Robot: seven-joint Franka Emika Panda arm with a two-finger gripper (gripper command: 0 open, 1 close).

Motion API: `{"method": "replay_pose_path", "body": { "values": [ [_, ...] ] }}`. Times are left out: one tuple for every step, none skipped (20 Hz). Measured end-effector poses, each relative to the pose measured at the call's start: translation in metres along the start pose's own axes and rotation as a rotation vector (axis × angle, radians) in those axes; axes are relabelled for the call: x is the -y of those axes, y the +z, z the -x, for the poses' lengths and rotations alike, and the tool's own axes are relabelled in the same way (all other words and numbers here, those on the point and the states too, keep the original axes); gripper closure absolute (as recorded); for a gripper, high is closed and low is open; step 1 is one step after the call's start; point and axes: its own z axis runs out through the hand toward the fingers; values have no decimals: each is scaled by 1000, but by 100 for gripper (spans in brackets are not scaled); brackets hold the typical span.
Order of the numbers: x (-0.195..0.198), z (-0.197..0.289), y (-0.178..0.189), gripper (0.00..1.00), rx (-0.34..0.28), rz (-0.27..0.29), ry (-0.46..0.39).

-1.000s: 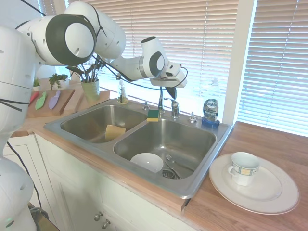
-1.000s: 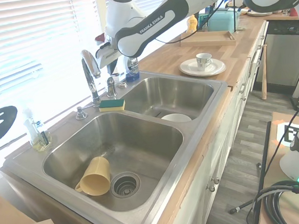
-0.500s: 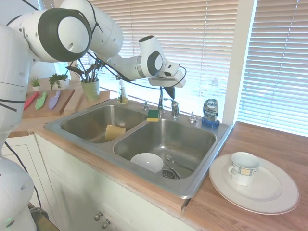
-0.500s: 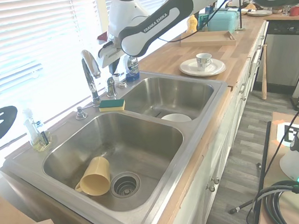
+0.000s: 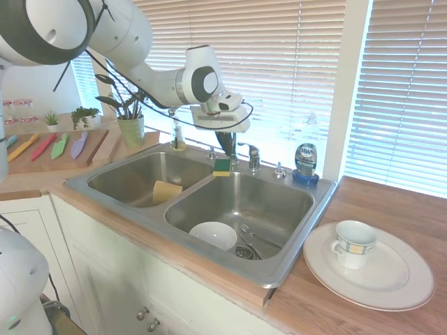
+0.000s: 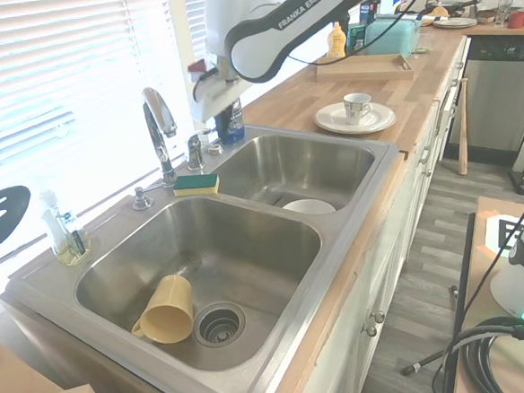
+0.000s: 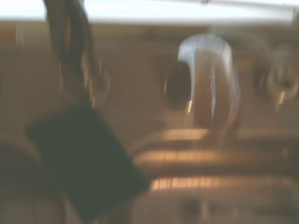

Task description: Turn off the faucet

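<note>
Now gripper [image 5: 225,143] hangs just above the sponge [image 5: 222,166], beside the faucet [image 6: 159,132] at the sink's [image 5: 293,248] back rim btwn both basins. Fingers: pressed together. Wrist view blurry.

Claw [image 5: 225,142] has been shifted along the back rim of the sink [image 5: 293,262], away from the lever handle [image 5: 253,155] and toward the gooseneck spout [image 6: 158,123] and the divider between the basins. In the first exterior view it was hanging above the handle a second ago; it is now seen above the green-and-yellow sponge [image 5: 223,166]. Wrist and forearm have been swung the same way, with the elbow lifted higher and partly out of frame. Fingers are pressed together. Wrist view is motion-blurred: a chrome part [image 7: 210,88] and a dark square shape [image 7: 88,158] are seen.
</note>
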Motion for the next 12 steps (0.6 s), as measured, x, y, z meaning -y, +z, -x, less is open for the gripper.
{"method": "replay_pose_path", "body": {
  "values": [
    [-9, 8, 5, 100, 26, 23, 4],
    [-18, 14, 7, 100, 51, 41, 10],
    [-27, 18, 9, 100, 76, 52, 13],
    [-35, 22, 10, 100, 100, 64, 16],
    [-43, 26, 11, 100, 126, 81, 20],
    [-50, 30, 12, 100, 148, 97, 22],
    [-56, 35, 12, 100, 173, 109, 24],
    [-61, 41, 10, 100, 199, 117, 24],
    [-65, 45, 7, 100, 213, 122, 23],
    [-69, 51, 2, 100, 226, 126, 23],
    [-73, 56, -4, 100, 234, 128, 21],
    [-79, 62, -10, 100, 238, 131, 19]
  ]
}}
